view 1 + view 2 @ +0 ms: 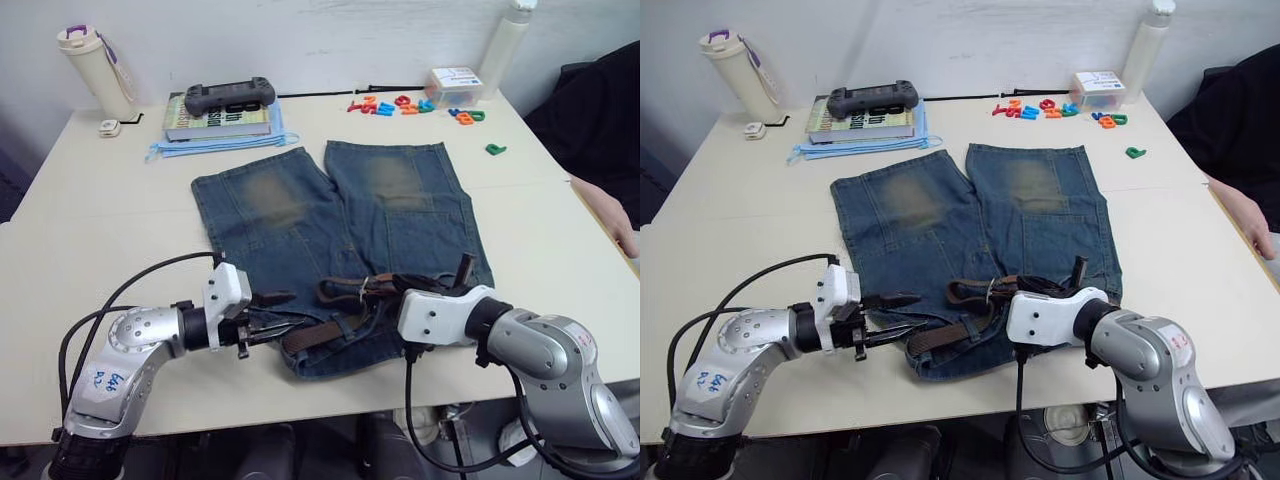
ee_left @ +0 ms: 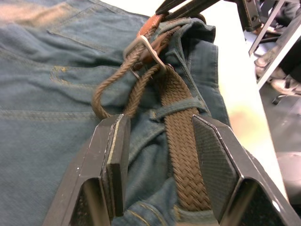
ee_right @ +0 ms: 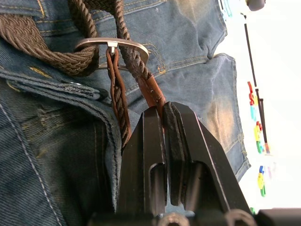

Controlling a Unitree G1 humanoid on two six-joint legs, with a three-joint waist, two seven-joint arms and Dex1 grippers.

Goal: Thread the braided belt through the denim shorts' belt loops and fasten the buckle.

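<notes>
The denim shorts [image 1: 300, 220] lie flat on the table with the waistband nearest me. The braided belt [image 2: 181, 117] runs along that waistband under a belt loop [image 2: 176, 106]. Its tan tip [image 3: 150, 92] has passed through the silver buckle [image 3: 113, 44]. My right gripper [image 3: 163, 110] is shut on that tip just past the buckle, right of the waistband's middle. My left gripper [image 2: 160, 155] is open at the waistband's left end, one finger on each side of the belt and denim edge.
A book with a game controller [image 1: 228, 96] on top lies at the back left, beside a bottle [image 1: 92, 68]. Coloured letters [image 1: 410, 105] and a small box [image 1: 453, 84] sit at the back right. A person's hand [image 1: 610, 215] rests at the right edge. The table's front edge [image 1: 300, 415] is close below the waistband.
</notes>
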